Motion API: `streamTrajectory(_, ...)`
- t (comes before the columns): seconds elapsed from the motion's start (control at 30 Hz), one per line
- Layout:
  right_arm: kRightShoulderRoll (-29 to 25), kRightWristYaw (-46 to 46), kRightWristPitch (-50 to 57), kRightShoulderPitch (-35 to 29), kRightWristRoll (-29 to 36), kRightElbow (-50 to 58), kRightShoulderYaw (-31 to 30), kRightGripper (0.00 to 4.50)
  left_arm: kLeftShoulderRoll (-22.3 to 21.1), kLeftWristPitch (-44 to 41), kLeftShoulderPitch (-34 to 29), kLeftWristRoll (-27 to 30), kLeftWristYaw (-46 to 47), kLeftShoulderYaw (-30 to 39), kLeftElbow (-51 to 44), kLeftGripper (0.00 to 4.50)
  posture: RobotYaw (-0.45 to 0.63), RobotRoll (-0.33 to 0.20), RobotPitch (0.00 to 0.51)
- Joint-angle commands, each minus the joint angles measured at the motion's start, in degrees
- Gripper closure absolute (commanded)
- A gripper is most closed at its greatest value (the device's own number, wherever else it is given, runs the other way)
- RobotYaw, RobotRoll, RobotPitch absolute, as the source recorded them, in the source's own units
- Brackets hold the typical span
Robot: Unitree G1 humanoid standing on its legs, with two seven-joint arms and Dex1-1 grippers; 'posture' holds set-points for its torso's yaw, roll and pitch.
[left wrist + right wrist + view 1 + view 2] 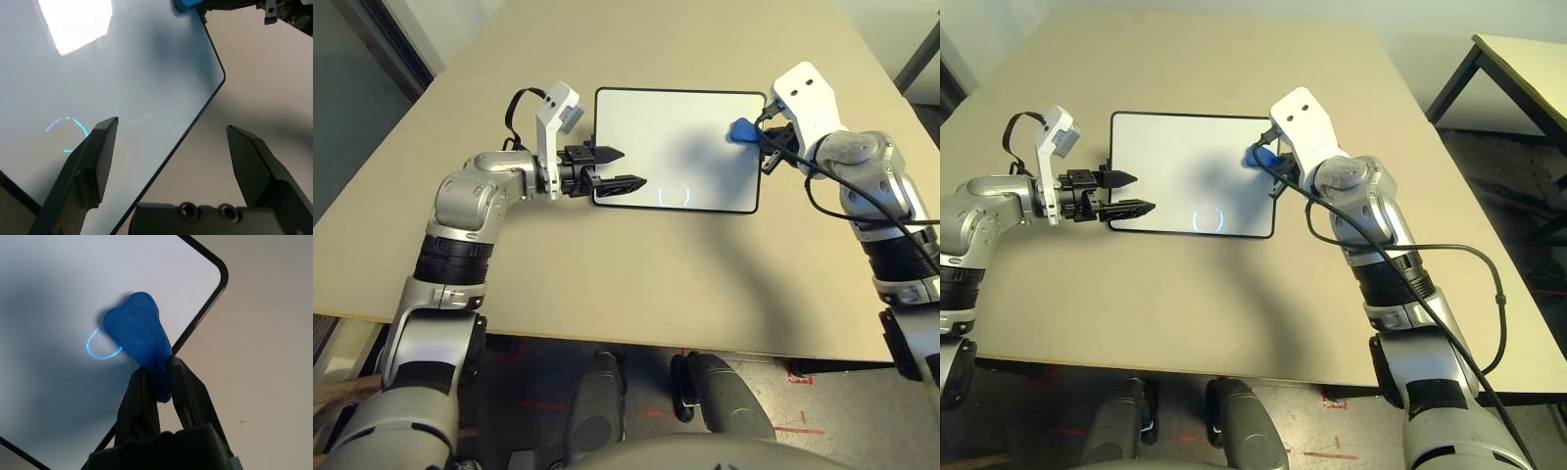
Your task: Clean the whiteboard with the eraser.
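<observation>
One blue eraser (139, 328), pinched by the right gripper (157, 374), points toward ten o'clock over the whiteboard (675, 147), whose long axis runs nine-to-three! Left gripper (634, 168), spread wide!

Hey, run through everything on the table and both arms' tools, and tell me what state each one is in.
Whiteboard: lying flat on the table, writing side up, mostly white.
Eraser: gripped near one end, over the board's edge, wide end toward the board's inside.
Right tool: closed on the eraser.
Left tool: open, empty, over the board's opposite edge.
</observation>
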State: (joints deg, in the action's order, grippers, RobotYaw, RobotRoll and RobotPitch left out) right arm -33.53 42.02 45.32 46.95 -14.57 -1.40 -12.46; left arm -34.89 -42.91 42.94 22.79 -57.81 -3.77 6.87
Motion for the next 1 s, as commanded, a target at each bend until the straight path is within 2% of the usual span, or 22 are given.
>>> streamTrajectory(0.03,3.36,-1.91,4.61,3.36,3.61,4.00,4.20,4.05,0.63,1.33,0.30,-0.43,1.04,0.29,0.14,0.00,-0.13,0.000,0.129)
streamTrajectory(0.13,7.46,-7.82,9.30,8.04,5.79,7.16,11.88,4.06,2.82,7.35,1.16,-1.31,6.25,4.10,1.06,0.00,-0.11,0.000,0.122)
streamTrajectory(0.2,8.95,-12.06,11.58,8.36,6.09,9.34,16.36,4.06,4.76,13.89,1.71,-2.37,10.93,7.33,1.88,0.00,-0.10,0.000,0.122)
streamTrajectory(0.33,11.18,-17.54,17.47,4.60,6.92,13.33,22.32,4.06,6.22,23.18,1.16,-3.70,17.32,12.19,2.83,0.00,-0.09,0.000,0.124)
streamTrajectory(0.43,11.84,-20.47,22.41,-1.55,6.82,15.86,25.04,4.06,6.35,30.37,0.88,-4.29,24.01,18.01,4.90,0.00,-0.08,0.000,0.125)
streamTrajectory(0.63,11.96,-25.26,26.77,-11.55,7.01,13.49,29.14,4.06,4.24,40.22,-4.59,-7.11,31.36,23.96,10.29,0.00,-0.06,0.000,0.130)
streamTrajectory(0.83,12.29,-27.18,27.72,-14.84,9.00,9.95,29.86,4.06,4.56,42.57,-8.68,-7.22,32.72,24.08,13.16,0.00,-0.04,0.000,0.131)
streamTrajectory(1.0,14.35,-28.44,29.25,-15.73,10.82,8.44,29.21,4.06,5.36,42.69,-9.68,-6.77,33.54,24.02,13.97,0.00,-0.03,0.000,0.129)
